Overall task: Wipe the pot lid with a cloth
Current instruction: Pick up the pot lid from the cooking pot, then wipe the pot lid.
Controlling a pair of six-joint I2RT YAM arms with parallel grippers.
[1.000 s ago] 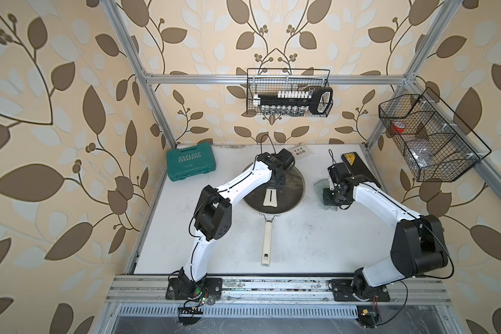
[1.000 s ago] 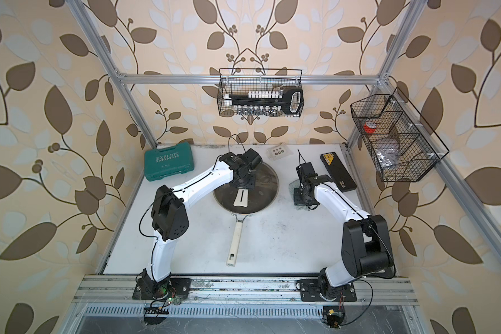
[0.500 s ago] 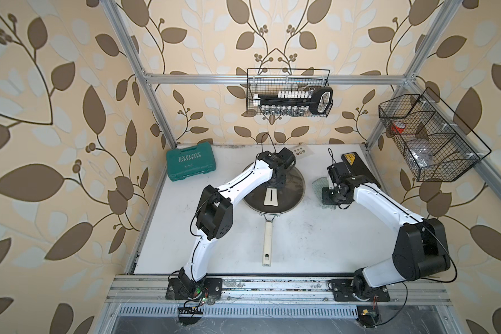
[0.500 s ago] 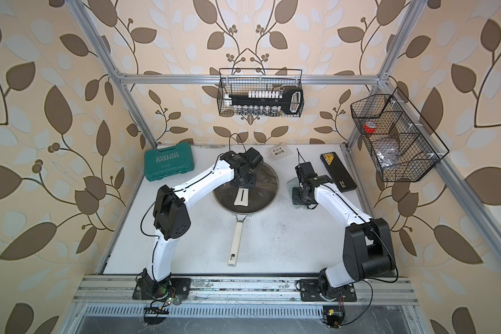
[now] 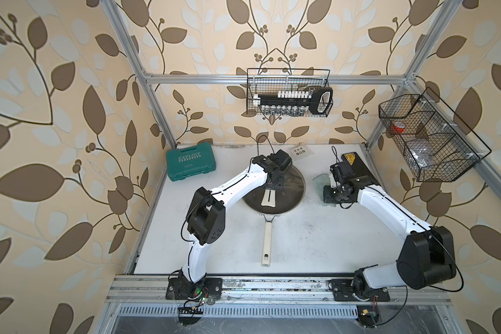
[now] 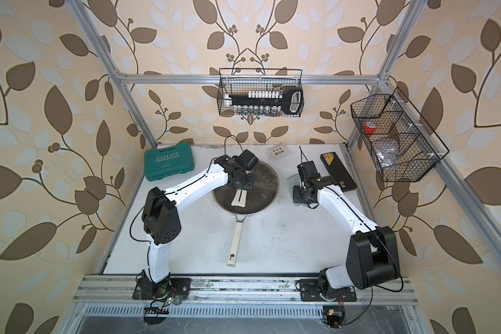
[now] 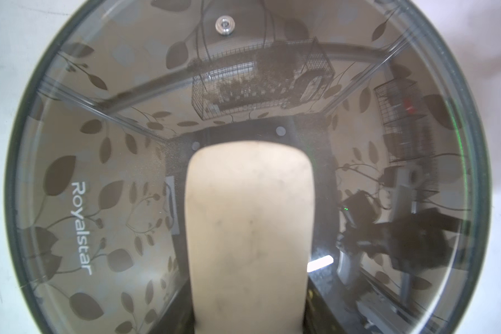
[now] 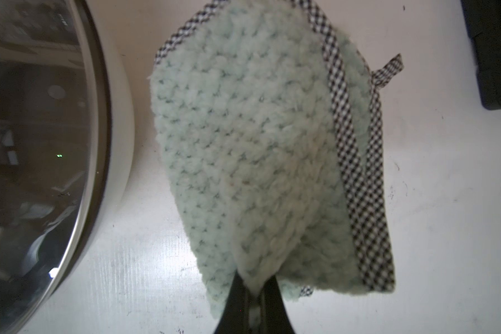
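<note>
Mid-table the pot lid (image 5: 290,189) sits on the frying pan (image 5: 266,240) with the left gripper (image 5: 274,183) clamped on its handle (image 7: 249,231), and just beside it the right gripper (image 8: 253,306) pinches the cloth (image 8: 252,162), which I'd lift clear of the rim (image 8: 97,121), then press flat on the glass (image 7: 113,173).

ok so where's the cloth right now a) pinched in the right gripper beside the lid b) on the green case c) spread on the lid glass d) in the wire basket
a: the right wrist view shows the right gripper shut on the cloth, beside the rim of the pot lid.
</note>
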